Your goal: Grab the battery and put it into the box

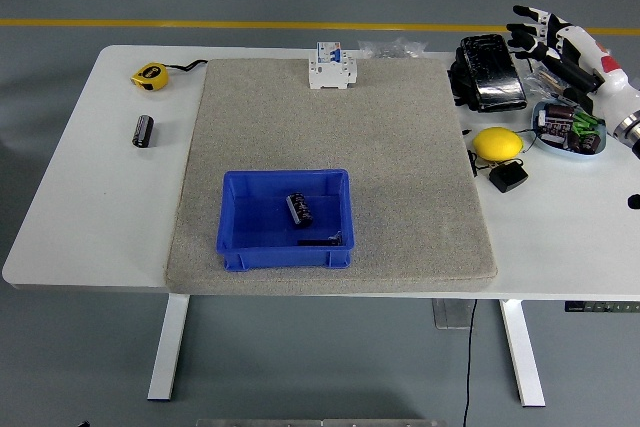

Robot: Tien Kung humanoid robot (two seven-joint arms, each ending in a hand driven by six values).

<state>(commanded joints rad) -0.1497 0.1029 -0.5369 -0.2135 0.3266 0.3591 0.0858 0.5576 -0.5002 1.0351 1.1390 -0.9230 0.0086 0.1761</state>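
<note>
**Battery in the box, right hand at the far right edge**

We see one battery (299, 209) lying inside the blue box (235, 225) on the grey mat (400, 177). A second battery (144, 131) stands on the white worktop (90, 207) at the left, near the yellow tape measure (150, 74). Our right hand (560, 42) hovers at the far right, fingers (523, 13) spread and holding nothing.
</note>
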